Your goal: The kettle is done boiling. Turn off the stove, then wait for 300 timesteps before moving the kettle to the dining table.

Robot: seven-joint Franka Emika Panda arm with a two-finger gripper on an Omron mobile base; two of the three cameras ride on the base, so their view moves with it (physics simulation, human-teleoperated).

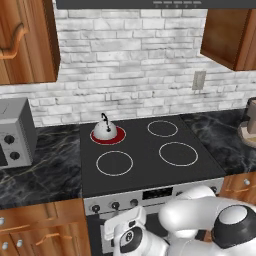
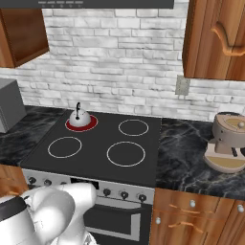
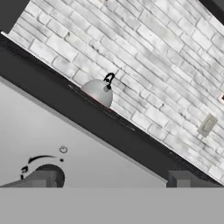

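1. The kettle (image 1: 105, 130) sits upright on the far-left burner (image 1: 108, 135) of the stove (image 1: 145, 155), and that ring glows red beneath it while the other three rings stay white, so the heat appears to be on.
2. The end effector (image 3: 109, 179) is low at the stove's near front, its two dark tips spread wide apart with nothing between them; it is open and empty.
3. In the hand view a black knob (image 3: 48, 173) on the stainless front panel (image 3: 87, 148) lies just beside one tip, so the first step, switching the burner off, looks like the move in hand.
4. From the end effector the kettle lies far and up, across the black glass, with its thin arched handle (image 1: 104, 118) topmost; it is well apart from the tips.
5. A row of knobs (image 1: 115, 204) runs along the front panel; which one governs the lit burner cannot be told.
6. On the left worktop stands a grey microwave (image 1: 15, 137); on the right worktop (image 2: 191, 158) sits a tan appliance (image 2: 228, 141). Neither stands in the way.
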